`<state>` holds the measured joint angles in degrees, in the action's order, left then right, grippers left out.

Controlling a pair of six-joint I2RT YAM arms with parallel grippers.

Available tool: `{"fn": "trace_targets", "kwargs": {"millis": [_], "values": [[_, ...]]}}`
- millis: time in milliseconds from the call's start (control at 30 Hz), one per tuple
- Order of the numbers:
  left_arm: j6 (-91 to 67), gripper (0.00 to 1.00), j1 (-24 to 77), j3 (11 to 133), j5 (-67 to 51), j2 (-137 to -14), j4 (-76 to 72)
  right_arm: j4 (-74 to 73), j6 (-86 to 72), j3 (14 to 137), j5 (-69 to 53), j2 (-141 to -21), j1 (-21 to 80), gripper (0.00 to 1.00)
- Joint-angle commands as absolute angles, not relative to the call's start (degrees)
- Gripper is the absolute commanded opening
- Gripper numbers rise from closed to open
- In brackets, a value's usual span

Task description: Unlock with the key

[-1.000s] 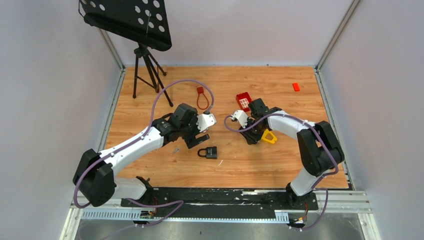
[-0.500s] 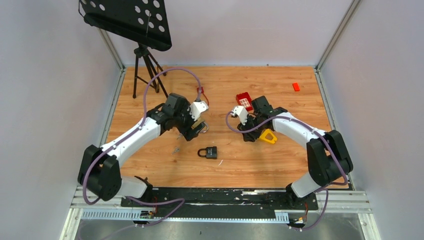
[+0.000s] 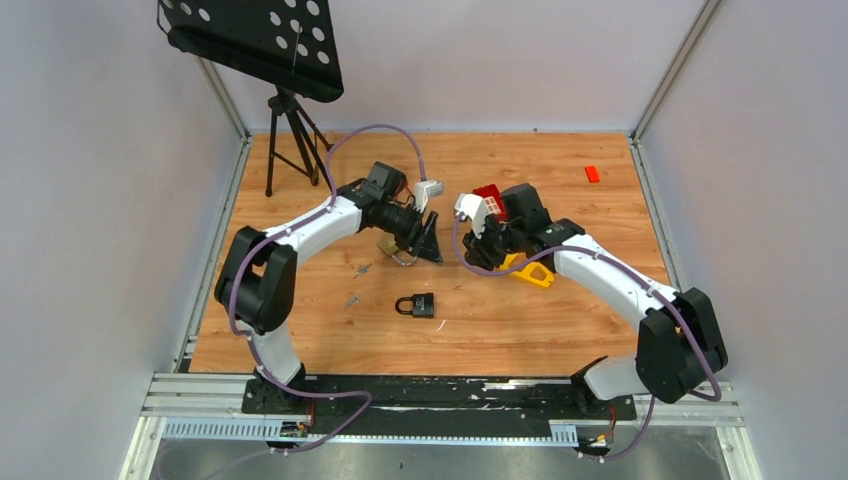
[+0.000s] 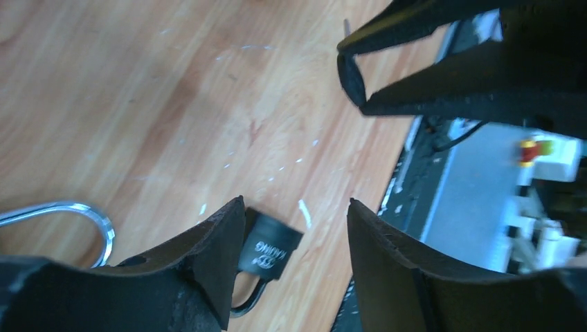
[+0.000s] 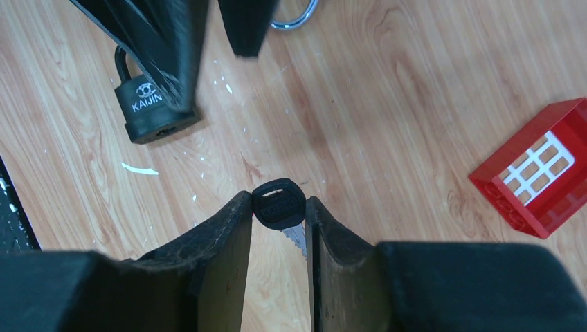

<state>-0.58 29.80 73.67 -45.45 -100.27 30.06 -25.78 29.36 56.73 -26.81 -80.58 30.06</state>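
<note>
A black padlock lies flat on the wooden floor, also seen as the black padlock and the black padlock. My right gripper is shut on the black-headed key, its silver blade sticking out sideways from the fingers. In the top view the right gripper hovers above and right of the padlock. My left gripper is open with nothing between its jaws; from above the left gripper faces the right one, close to it. A brass padlock with a silver shackle lies beside the left fingers.
A red block and a yellow piece lie by the right arm. A small red piece sits far right. A tripod stand rises at the back left. Small metal bits lie left of the black padlock.
My left arm has swung right and away from me, toward the right gripper, and its jaws have narrowed. The right gripper has drifted slightly left, still holding the key.
</note>
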Motion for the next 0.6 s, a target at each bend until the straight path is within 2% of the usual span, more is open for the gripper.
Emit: {"fn": "trace_targets", "kwargs": {"millis": [0,333,500,567], "values": [[-16.3,0.60,29.6,74.8,-56.7,-103.1,20.0,-20.3,27.3,56.0,-28.2,-78.3,31.7,0.14],[-32.8,0.45,29.6,71.3,-60.8,-107.5,4.5,-19.7,27.0,55.6,-27.6,-79.5,32.9,0.14],[-32.6,0.43,29.8,71.3,-59.6,-108.5,4.9,-19.8,27.0,55.7,-27.1,-79.9,33.0,0.14],[-31.4,0.45,29.7,71.2,-58.6,-108.5,6.2,-20.0,27.1,55.7,-26.4,-80.3,33.0,0.14]]}}
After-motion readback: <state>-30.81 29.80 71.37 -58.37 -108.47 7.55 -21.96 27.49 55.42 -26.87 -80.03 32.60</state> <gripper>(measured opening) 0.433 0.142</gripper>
